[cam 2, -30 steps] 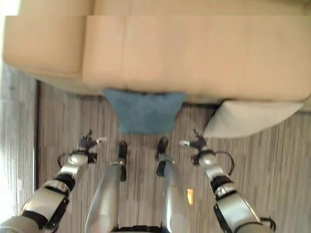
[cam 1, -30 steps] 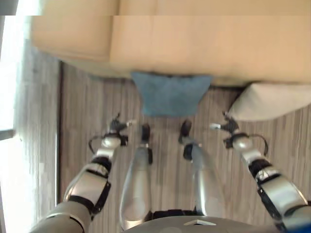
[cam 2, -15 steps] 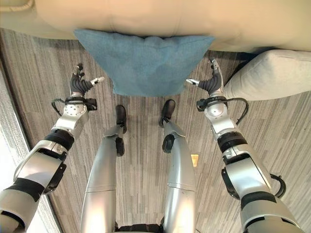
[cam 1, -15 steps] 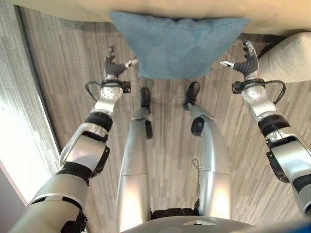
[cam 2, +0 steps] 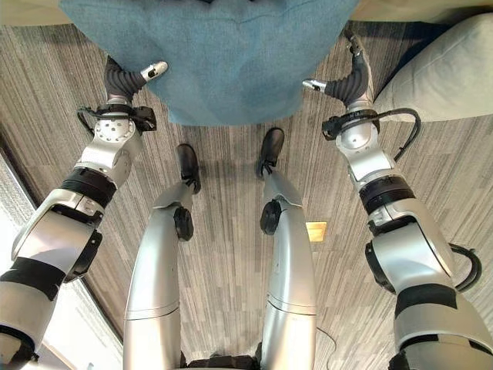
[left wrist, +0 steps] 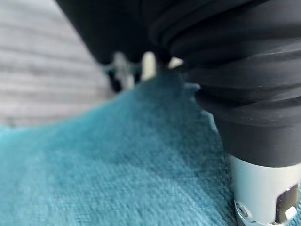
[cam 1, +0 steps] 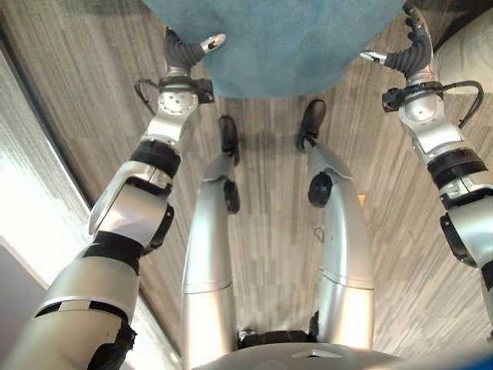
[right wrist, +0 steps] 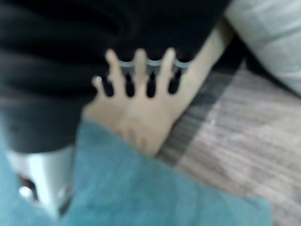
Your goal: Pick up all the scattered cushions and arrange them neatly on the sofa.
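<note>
A blue cushion (cam 2: pixel 223 54) lies on the wood floor against the front of the beige sofa (cam 2: pixel 23 11). My left hand (cam 2: pixel 122 79) is at its left edge, fingers straight and thumb resting over the cloth. On the cushion's right edge my right hand (cam 2: pixel 352 77) is open too, with its thumb at the cloth. In the right wrist view straight fingers (right wrist: pixel 136 70) point at the sofa base above the blue cushion (right wrist: pixel 141 197). The left wrist view looks over the blue cushion (left wrist: pixel 94 179) from very close. A pale beige cushion (cam 2: pixel 447 69) lies on the floor to the right.
Striped grey-brown wood floor (cam 2: pixel 231 231) spreads all round. A bright pale strip (cam 1: pixel 31 200) runs along the floor's left side. The pale cushion lies just beyond my right hand.
The camera has dipped down and closer, so the sofa has slid out at the top. Both hands have come in from beside the blue cushion onto its left and right edges.
</note>
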### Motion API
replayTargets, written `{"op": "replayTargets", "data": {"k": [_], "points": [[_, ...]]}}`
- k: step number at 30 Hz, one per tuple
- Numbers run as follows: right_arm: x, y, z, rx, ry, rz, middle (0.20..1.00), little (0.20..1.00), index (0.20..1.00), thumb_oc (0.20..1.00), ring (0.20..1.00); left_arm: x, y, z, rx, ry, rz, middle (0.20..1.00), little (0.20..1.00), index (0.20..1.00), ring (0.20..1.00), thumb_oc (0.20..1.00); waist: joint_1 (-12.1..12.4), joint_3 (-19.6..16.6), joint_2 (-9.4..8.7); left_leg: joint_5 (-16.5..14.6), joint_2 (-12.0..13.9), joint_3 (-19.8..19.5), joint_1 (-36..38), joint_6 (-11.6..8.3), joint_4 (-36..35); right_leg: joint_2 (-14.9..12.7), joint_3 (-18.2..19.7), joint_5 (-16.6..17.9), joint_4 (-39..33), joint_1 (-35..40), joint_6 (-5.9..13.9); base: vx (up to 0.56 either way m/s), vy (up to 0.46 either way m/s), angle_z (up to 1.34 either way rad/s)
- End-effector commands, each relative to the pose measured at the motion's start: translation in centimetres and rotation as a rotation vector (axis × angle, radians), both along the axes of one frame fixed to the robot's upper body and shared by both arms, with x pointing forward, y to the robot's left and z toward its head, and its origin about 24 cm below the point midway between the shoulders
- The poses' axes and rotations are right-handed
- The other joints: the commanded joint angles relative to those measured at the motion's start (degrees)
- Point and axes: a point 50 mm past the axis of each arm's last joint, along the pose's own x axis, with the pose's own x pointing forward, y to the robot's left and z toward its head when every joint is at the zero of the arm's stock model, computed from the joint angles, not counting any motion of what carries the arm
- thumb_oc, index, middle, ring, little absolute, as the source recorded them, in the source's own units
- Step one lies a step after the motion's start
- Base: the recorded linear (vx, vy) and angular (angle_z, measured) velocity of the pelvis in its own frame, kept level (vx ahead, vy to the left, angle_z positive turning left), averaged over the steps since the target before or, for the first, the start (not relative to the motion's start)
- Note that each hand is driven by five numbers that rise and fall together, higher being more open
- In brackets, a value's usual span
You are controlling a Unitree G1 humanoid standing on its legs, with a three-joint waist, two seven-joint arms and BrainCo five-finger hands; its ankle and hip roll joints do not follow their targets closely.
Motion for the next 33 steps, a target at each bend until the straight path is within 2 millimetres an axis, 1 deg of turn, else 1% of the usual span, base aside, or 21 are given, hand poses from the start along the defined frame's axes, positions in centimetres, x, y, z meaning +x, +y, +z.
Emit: {"op": "replayTargets", "data": {"k": [1, 3, 4, 5, 6, 9, 10, 12, 13, 14, 15, 16, 17, 21, 23, 25, 27, 30, 31, 33], "points": [[0.2, 1.5, -2.4, -0.025, 0.050, 0.050, 1.000, 1.000, 1.000, 1.000, 1.000, -0.3, -0.7, -2.5, -0.028, 0.016, -0.025, 1.000, 1.000, 1.000, 1.000, 1.000, -1.40, -6.89, 3.79, 4.38, 0.81, -3.34, -0.42, -1.76, -6.41, 0.20, 3.68, -5.93, 5.63, 1.12, 7.69, 0.01, -0.040, 0.04], [0.3, 2.4, -1.8, -0.032, 0.034, 0.069, 1.000, 1.000, 1.000, 1.000, 1.000, -0.3, -1.3, -2.0, -0.025, -0.001, -0.037, 1.000, 1.000, 1.000, 1.000, 1.000, -1.27, -6.71, 4.04, 4.58, 0.81, -3.54, -0.60, -1.83, -6.56, 0.28, 3.79, -5.92, 5.88, 0.72, 7.82, 0.00, -0.016, 0.01], [0.3, 2.4, -1.8, -0.032, 0.034, 0.069, 1.000, 1.000, 1.000, 1.000, 1.000, -0.3, -1.3, -2.0, -0.025, -0.001, -0.037, 1.000, 1.000, 1.000, 1.000, 1.000, -1.28, -6.71, 4.04, 4.58, 0.81, -3.54, -0.60, -1.83, -6.56, 0.28, 3.79, -5.93, 5.89, 0.72, 7.82, 0.00, -0.040, 0.00], [0.7, 3.6, -0.9, -0.039, 0.023, 0.088, 1.000, 1.000, 1.000, 1.000, 1.000, -0.2, -2.2, -1.2, -0.026, -0.021, -0.057, 1.000, 1.000, 1.000, 1.000, 1.000, -0.70, -6.44, 4.40, 4.79, 0.52, -3.68, -1.23, -1.76, -6.34, 0.32, 3.74, -5.91, 6.48, 0.01, 7.87, 0.00, -0.035, 0.00], [0.7, 3.6, -0.9, -0.039, 0.023, 0.088, 1.000, 1.000, 1.000, 1.000, 1.000, -0.2, -2.2, -1.2, -0.027, -0.021, -0.056, 1.000, 1.000, 1.000, 1.000, 1.000, -0.71, -6.44, 4.41, 4.79, 0.52, -3.68, -1.24, -1.76, -6.33, 0.32, 3.74, -5.92, 6.49, 0.00, 7.87, 0.00, -0.045, 0.01], [0.9, 5.4, 0.1, -0.038, 0.006, 0.124, 1.000, 1.000, 1.000, 1.000, 1.000, -0.2, -3.6, -0.1, -0.037, -0.054, -0.085, 1.000, 1.000, 1.000, 1.000, 1.000, -0.08, -6.10, 4.89, 5.09, 0.36, -3.83, -2.36, -1.72, -5.91, 0.11, 3.60, -5.90, 7.30, -1.11, 7.91, 0.00, -0.002, 0.02], [0.9, 6.2, 0.3, -0.035, -0.001, 0.142, 1.000, 1.000, 1.000, 1.000, 1.000, -0.2, -3.9, 0.0, -0.038, -0.056, -0.093, 1.000, 1.000, 1.000, 1.000, 1.000, -0.01, -6.10, 4.96, 5.15, 0.30, -3.87, -2.59, -1.70, -5.79, 0.05, 3.56, -5.92, 7.48, -1.38, 7.91, 0.00, -0.002, 0.08], [1.0, 9.2, 0.8, -0.022, -0.008, 0.219, 1.000, 1.000, 1.000, 1.000, 1.000, -0.2, -4.6, 1.3, -0.046, -0.085, -0.108, 1.000, 1.000, 1.000, 1.000, 1.000, 0.30, -6.08, 5.05, 5.34, 0.06, -3.95, -3.93, -1.63, -5.02, 0.11, 3.42, -5.84, 8.22, -2.61, 7.90, 0.01, 0.012, 0.05], [0.9, 9.7, 1.1, -0.024, -0.015, 0.233, 0.573, 0.573, 0.573, 0.573, 0.573, -0.2, -4.8, 1.7, -0.053, -0.096, -0.115, 0.865, 0.865, 0.865, 0.865, 0.865, 0.33, -6.16, 5.04, 5.40, -0.02, -4.05, -4.36, -1.61, -4.94, 0.07, 3.42, -5.85, 8.36, -2.90, 7.93, 0.00, 0.000, 0.00], [0.7, 10.7, 1.4, -0.027, -0.026, 0.270, 0.200, 0.200, 0.200, 0.200, 0.200, -0.4, -5.1, 2.1, -0.064, -0.114, -0.139, 0.256, 0.256, 0.256, 0.256, 0.256, 0.37, -6.36, 4.84, 5.44, -0.17, -4.15, -4.77, -1.56, -4.83, 0.11, 3.32, -5.82, 8.42, -3.13, 7.92, 0.00, 0.000, 0.00], [0.7, 10.7, 1.3, -0.027, -0.026, 0.270, 0.200, 0.200, 0.200, 0.200, 0.200, -0.4, -5.1, 2.1, -0.064, -0.114, -0.139, 0.200, 0.200, 0.200, 0.200, 0.200, 0.36, -6.41, 4.84, 5.44, -0.17, -4.16, -4.81, -1.56, -4.82, 0.11, 3.31, -5.82, 8.42, -3.16, 7.92, 0.03, 0.011, 0.03], [0.3, 11.7, 1.7, -0.010, -0.053, 0.316, 0.200, 0.200, 0.200, 0.200, 0.200, -0.9, -5.5, 2.6, -0.091, -0.156, -0.184, 0.200, 0.200, 0.200, 0.200, 0.200, 0.38, -6.91, 4.71, 5.44, -0.32, -4.37, -5.35, -1.52, -4.59, 0.18, 3.16, -5.91, 8.68, -3.69, 7.85, 0.03, 0.010, 0.04], [0.1, 11.8, 1.7, -0.007, -0.059, 0.326, 0.200, 0.200, 0.200, 0.200, 0.200, -1.0, -5.5, 2.5, -0.101, -0.162, -0.190, 0.200, 0.200, 0.200, 0.200, 0.200, 0.46, -7.15, 4.66, 5.46, -0.39, -4.46, -5.49, -1.51, -4.60, 0.20, 2.95, -6.00, 8.73, -3.80, 7.80, 0.03, 0.010, 0.03], [-0.3, 11.9, 2.0, 0.002, -0.088, 0.348, 0.200, 0.200, 0.200, 0.200, 0.200, -1.5, -5.9, 2.5, -0.127, -0.190, -0.220, 0.200, 0.200, 0.200, 0.200, 0.200, 0.62, -7.93, 4.54, 5.53, -0.61, -4.59, -5.73, -1.55, -4.55, 0.43, 2.84, -6.05, 8.79, -3.81, 7.79, 0.00, 0.000, 0.00], [-0.6, 11.6, 2.0, -0.001, -0.107, 0.357, 0.200, 0.200, 0.200, 0.200, 0.200, -1.8, -6.0, 2.1, -0.132, -0.201, -0.238, 0.200, 0.200, 0.200, 0.200, 0.200, 0.70, -8.39, 4.47, 5.62, -0.60, -4.68, -5.50, -1.54, -4.89, 0.45, 2.59, -6.02, 8.48, -3.64, 7.81, 0.00, 0.000, 0.00], [-1.0, 11.1, 1.8, 0.000, -0.121, 0.362, 0.200, 0.200, 0.200, 0.200, 0.200, -2.2, -6.1, 1.4, -0.138, -0.207, -0.253, 0.200, 0.200, 0.200, 0.200, 0.200, 0.71, -8.94, 4.38, 5.79, -0.50, -4.81, -4.88, -1.62, -5.82, 0.59, 2.28, -6.03, 7.84, -2.85, 7.89, 0.00, 0.000, 0.00], [-1.2, 10.6, 1.3, -0.001, -0.126, 0.362, 0.200, 0.200, 0.200, 0.200, 0.200, -2.5, -6.3, 0.4, -0.142, -0.195, -0.269, 0.200, 0.200, 0.200, 0.200, 0.200, 0.73, -9.57, 4.30, 5.92, -0.36, -4.83, -3.79, -1.60, -6.89, 0.80, 2.02, -6.06, 7.16, -1.79, 7.85, 0.00, 0.000, 0.00], [-1.7, 9.2, 0.1, 0.002, -0.120, 0.349, 0.200, 0.200, 0.200, 0.200, 0.200, -3.2, -6.5, -1.6, -0.145, -0.170, -0.290, 0.200, 0.200, 0.200, 0.200, 0.200, 0.76, -10.45, 4.44, 6.44, -0.10, -4.93, -0.32, -1.90, -9.62, 1.04, 1.25, -6.12, 5.41, 1.64, 7.80, 0.00, -0.004, 0.01], [-1.8, 8.7, -0.5, 0.018, -0.114, 0.344, 0.200, 0.200, 0.200, 0.200, 0.200, -3.5, -6.5, -2.0, -0.136, -0.172, -0.298, 0.200, 0.200, 0.200, 0.200, 0.200, 0.76, -10.58, 4.54, 6.62, 0.08, -5.05, 0.59, -2.04, -10.38, 1.04, 1.13, -6.12, 4.97, 2.51, 7.87, 0.00, -0.017, 0.04], [-2.6, 8.0, -1.6, 0.062, -0.122, 0.360, 0.200, 0.200, 0.200, 0.200, 0.200, -4.2, -6.4, -3.3, -0.156, -0.162, -0.309, 0.200, 0.200, 0.200, 0.200, 0.200, 0.71, -10.68, 4.65, 6.99, 0.35, -5.16, 3.76, -2.31, -12.60, 1.10, 0.65, -6.19, 3.55, 5.46, 7.87, 0.00, -0.020, 0.04]]}}
